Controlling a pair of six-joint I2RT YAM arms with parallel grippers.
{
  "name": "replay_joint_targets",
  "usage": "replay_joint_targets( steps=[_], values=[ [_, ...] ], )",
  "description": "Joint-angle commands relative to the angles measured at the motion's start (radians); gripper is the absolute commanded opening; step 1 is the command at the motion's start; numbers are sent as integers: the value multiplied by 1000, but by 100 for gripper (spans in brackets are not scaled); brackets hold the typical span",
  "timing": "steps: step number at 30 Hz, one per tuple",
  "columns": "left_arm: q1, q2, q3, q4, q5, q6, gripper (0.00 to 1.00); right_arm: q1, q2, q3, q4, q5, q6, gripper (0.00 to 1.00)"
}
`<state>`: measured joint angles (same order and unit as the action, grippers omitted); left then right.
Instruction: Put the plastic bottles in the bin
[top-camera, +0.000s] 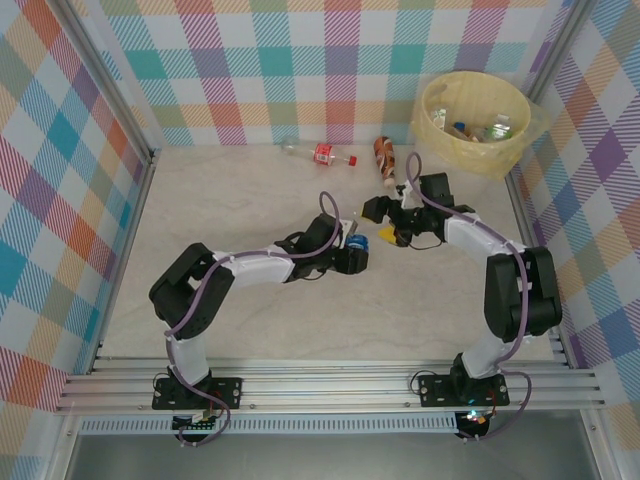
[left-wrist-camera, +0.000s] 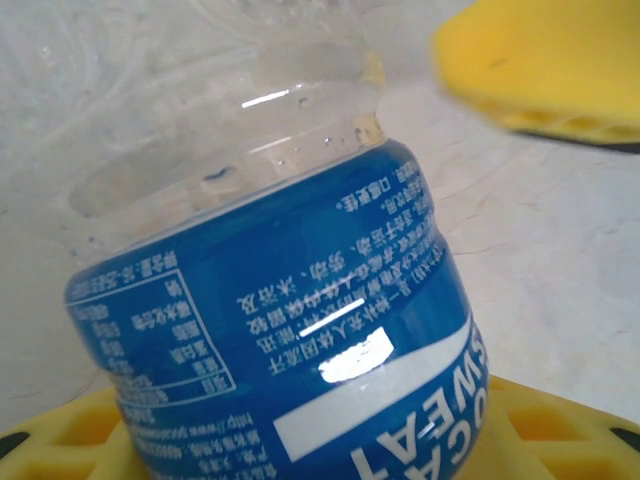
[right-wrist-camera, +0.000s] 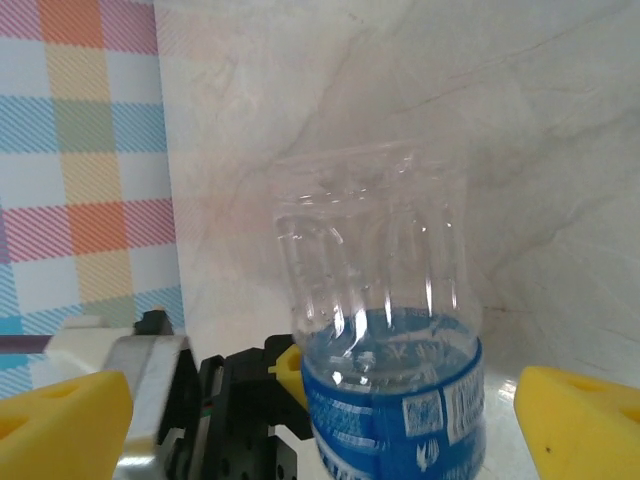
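Currently the left gripper (top-camera: 350, 252) clamps the blue-label bottle (top-camera: 360, 241) by its labelled body. The right gripper (top-camera: 383, 224) stands wide open, its yellow fingers (right-wrist-camera: 60, 420) flanking the bottle's labelled part

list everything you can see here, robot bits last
blue-label bottle: 1, clear with blue label, mid-table, gripped by the left pincer, its clear end beyond the right pincer's fingers
red-label bottle: 1, clear, lying on the table by the back wall
amber bottle: 1, brownish, red-orange label, lying left of the bin
bottles in the bin: several, mixed colours, exact count unclear
bin: 1, pale yellow, back right corner
table: 1, pale marbled
walls: pastel plaid, around the table
left pincer: yellow fingers, shut on the blue-label bottle
right pincer: yellow fingers, open
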<state>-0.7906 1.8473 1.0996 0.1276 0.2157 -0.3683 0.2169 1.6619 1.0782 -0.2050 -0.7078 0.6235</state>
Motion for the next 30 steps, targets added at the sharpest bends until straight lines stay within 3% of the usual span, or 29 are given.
replay_joint_targets(
  steps=[1, 7, 13, 17, 23, 27, 29, 30],
  values=[
    [-7, -57, -3, 82, 124, 24, 35, 7, 6, 45, -13, -102, -89, 98],
    [-8, -71, 11, 121, 217, 5, 35, 9, 37, 39, 23, -100, -81, 98],
    [-7, -95, 9, 138, 225, -11, 34, 8, 55, 53, -3, 25, -63, 97],
    [-7, -108, 7, 139, 227, -10, 34, 7, 84, 54, 58, -48, -19, 93],
    [-7, -91, 31, 99, 218, 1, 35, 7, 48, 59, 88, -58, -19, 65],
    [-6, -80, 62, 69, 217, 0, 43, 7, 3, 61, 79, -25, -26, 54],
    [-6, -88, 69, 60, 205, -9, 55, 8, -17, 70, 60, 11, -41, 51],
    [-6, -96, 67, 61, 203, -11, 67, 6, -31, 81, 43, 31, -55, 51]
  ],
)
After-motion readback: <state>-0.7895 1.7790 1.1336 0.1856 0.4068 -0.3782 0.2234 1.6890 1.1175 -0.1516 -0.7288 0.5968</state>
